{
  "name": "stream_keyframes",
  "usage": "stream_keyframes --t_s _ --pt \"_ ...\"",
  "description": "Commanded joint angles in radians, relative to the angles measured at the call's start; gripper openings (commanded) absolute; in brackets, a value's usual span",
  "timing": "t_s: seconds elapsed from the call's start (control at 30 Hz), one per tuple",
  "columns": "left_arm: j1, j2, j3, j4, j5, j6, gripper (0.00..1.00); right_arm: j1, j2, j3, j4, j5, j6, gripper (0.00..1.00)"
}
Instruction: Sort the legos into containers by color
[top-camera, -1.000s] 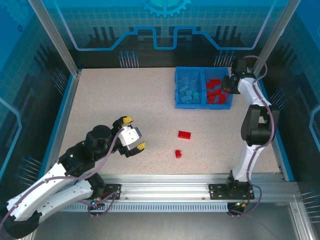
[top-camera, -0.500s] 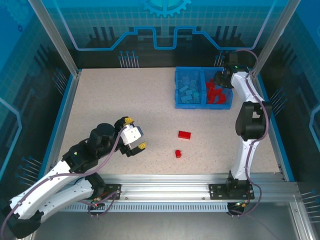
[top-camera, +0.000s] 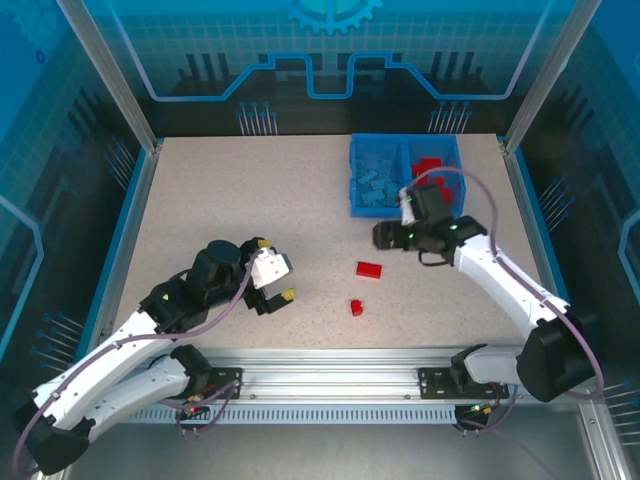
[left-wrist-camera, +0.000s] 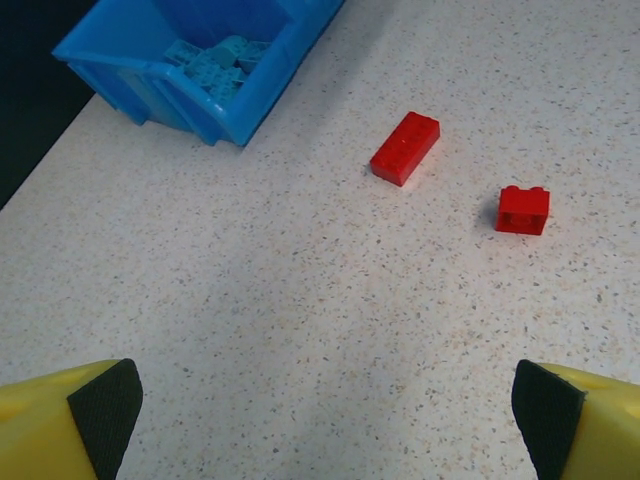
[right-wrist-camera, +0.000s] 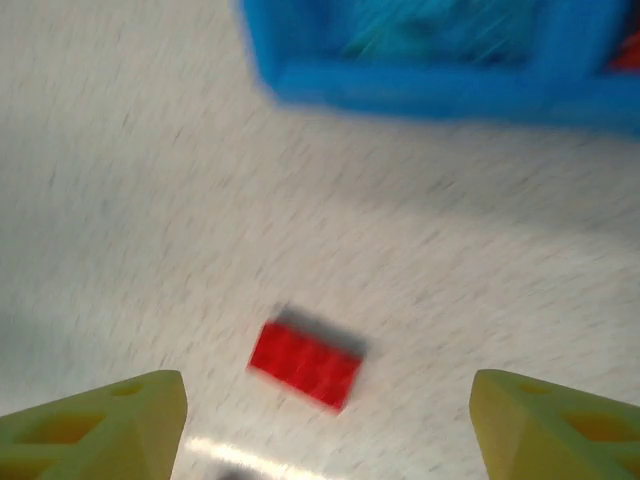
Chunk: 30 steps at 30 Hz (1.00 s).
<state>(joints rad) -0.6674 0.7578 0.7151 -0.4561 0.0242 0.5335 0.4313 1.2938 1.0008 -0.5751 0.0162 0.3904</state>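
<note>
Legos not yet sorted: two red ones lie loose on the table (top-camera: 220, 200), a longer brick (top-camera: 369, 269) and a smaller brick (top-camera: 356, 307), near each other and well apart from the bin (top-camera: 353, 180). The bin's left compartment (top-camera: 375, 185) holds light blue pieces and the right compartment (top-camera: 435, 165) holds red.

Handling, as judged: light, rigid and smooth. They are unlikely to break but apt to skid or twist if pinched at a corner. Take the longer brick across its two long flat sides.

The right gripper (top-camera: 388, 237) sits between the bin and the longer brick, fingers wide apart with nothing between them. Its wrist view is blurred. The left gripper (top-camera: 273, 268) is spread wide and empty, left of both bricks.

Clearance: open table surrounds both bricks. The bin's front wall is the nearest edge. Both arms face the same patch, so collision is a possible hazard.
</note>
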Motion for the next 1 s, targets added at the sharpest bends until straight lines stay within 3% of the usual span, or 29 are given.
stream_keyframes --t_s 0.0,0.17,0.37,0.5,0.7,0.87,0.97 --pt "0.009 0.001 0.002 0.009 0.053 0.024 0.99 0.103 0.025 -0.034 -0.023 0.011 -0.13 0.9" --pt "0.015 0.005 0.002 0.007 0.051 0.028 0.99 0.186 0.177 0.035 -0.096 0.098 -0.257 1.0" --pt "0.015 0.012 0.004 -0.018 0.062 0.042 0.99 0.196 0.409 0.136 -0.14 0.211 -0.363 1.0" --pt "0.015 0.006 0.006 -0.032 0.136 0.07 0.99 0.193 0.504 0.168 -0.128 0.152 -0.389 0.97" --pt "0.016 0.016 0.006 -0.046 0.16 0.085 0.99 0.179 0.604 0.197 -0.125 0.116 -0.348 0.67" --pt "0.016 0.02 0.004 -0.046 0.152 0.092 0.99 0.176 0.594 0.169 -0.118 0.125 -0.303 0.37" --pt "0.016 0.021 0.004 -0.046 0.151 0.092 0.99 0.173 0.557 0.151 -0.106 0.122 -0.28 0.27"
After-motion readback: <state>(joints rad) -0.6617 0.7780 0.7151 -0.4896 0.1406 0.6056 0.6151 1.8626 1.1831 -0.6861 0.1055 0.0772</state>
